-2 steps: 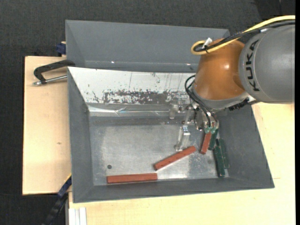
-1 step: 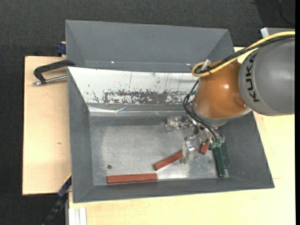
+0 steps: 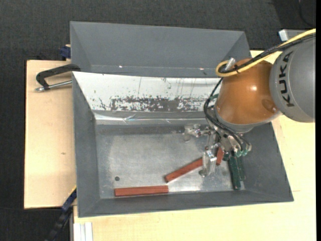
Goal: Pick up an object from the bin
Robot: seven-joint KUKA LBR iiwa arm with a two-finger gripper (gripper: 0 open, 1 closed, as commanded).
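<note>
My gripper [image 3: 209, 160] is low in the right part of the bin, under the arm's orange cover. Its tip is at the upper right end of a red-brown flat stick [image 3: 183, 171], which lies slanted on the bin floor and points down to the left. Whether it grips that end is hidden. Just to the right of the gripper, a dark green tool [image 3: 236, 173] lies almost upright in the view, its top end tucked under the gripper.
A second red-brown flat stick [image 3: 141, 190] lies level along the bin's front wall at the lower left. A small dark spot [image 3: 117, 179] marks the floor above its left end. The arm covers the bin's right back corner.
</note>
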